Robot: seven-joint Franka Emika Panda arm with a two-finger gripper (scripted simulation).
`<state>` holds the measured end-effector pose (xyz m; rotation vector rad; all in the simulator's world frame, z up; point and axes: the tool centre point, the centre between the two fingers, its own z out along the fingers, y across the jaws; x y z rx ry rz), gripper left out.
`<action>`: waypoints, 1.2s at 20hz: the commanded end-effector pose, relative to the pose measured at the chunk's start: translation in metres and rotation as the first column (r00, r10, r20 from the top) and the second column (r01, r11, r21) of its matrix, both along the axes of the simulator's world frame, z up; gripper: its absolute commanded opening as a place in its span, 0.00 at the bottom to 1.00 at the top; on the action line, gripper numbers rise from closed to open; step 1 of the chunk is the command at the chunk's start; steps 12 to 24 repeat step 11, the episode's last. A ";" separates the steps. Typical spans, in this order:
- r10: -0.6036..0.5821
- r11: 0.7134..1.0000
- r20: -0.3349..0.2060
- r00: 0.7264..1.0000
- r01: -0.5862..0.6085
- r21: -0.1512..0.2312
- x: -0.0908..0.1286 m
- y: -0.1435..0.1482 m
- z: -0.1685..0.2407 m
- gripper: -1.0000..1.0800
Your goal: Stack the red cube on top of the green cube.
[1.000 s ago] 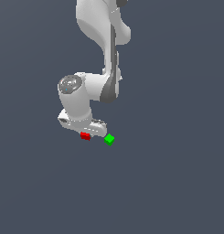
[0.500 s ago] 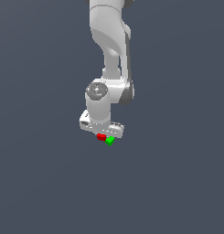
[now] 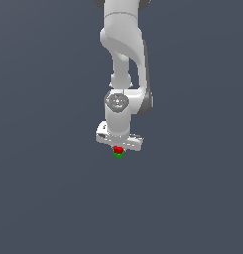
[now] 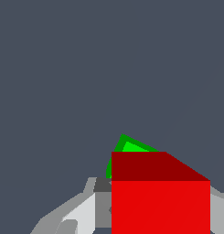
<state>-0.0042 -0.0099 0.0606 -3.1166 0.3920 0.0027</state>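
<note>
The red cube [image 3: 118,149] sits just below the centre of the exterior view, pinched in the hand [image 3: 118,149] and directly above the green cube [image 3: 118,154], of which only a thin green edge shows beneath it. In the wrist view the red cube [image 4: 160,192] fills the lower right of the frame, held between the pale fingers [image 4: 79,215], and the green cube [image 4: 130,146] peeks out behind its upper edge, slightly off to one side and turned at an angle to it. A second ago the hand carried the red cube to the exterior view's left of the green one, with a clear gap between the two; half a second ago they were side by side; now the red one overlaps the green almost fully. That suggests the carry is nearly finished and the lowering and release are what remain, though I cannot tell whether the cubes touch yet. The skewed look of the green cube in the wrist view hints that alignment may not be exact, so the red cube could settle off-centre. The arm [image 3: 124,59] hangs down from the top of the exterior frame. The worktop [image 3: 43,198] is a flat, uniform slate grey with no edge, texture or other object visible, and no room beyond it can be made out.
</note>
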 end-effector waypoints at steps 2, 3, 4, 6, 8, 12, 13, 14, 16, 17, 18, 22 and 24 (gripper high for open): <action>-0.002 1.000 0.002 1.000 0.002 0.000 0.001 -0.002 0.001 0.96; -0.002 1.000 0.002 1.000 0.002 0.000 0.001 -0.002 0.001 0.96; -0.002 1.000 0.002 1.000 0.002 0.000 0.001 -0.002 0.001 0.96; -0.002 1.000 0.002 1.000 0.002 0.000 0.001 -0.002 0.001 0.96; -0.002 1.000 0.002 1.000 0.002 0.000 0.001 -0.002 0.001 0.96; -0.002 1.000 0.002 1.000 0.002 0.000 0.001 -0.002 0.001 0.96; -0.002 1.000 0.002 1.000 0.002 0.000 0.001 -0.002 0.001 0.96; -0.002 1.000 0.002 1.000 0.002 0.000 0.001 -0.002 0.001 0.96; -0.002 1.000 0.002 1.000 0.002 0.000 0.001 -0.002 0.001 0.96; -0.002 1.000 0.002 1.000 0.002 0.000 0.001 -0.002 0.001 0.96; -0.002 1.000 0.002 1.000 0.002 0.000 0.001 -0.002 0.001 0.96; -0.002 1.000 0.002 1.000 0.002 0.000 0.001 -0.002 0.001 0.96; -0.002 1.000 0.002 1.000 0.002 0.000 0.001 -0.002 0.001 0.96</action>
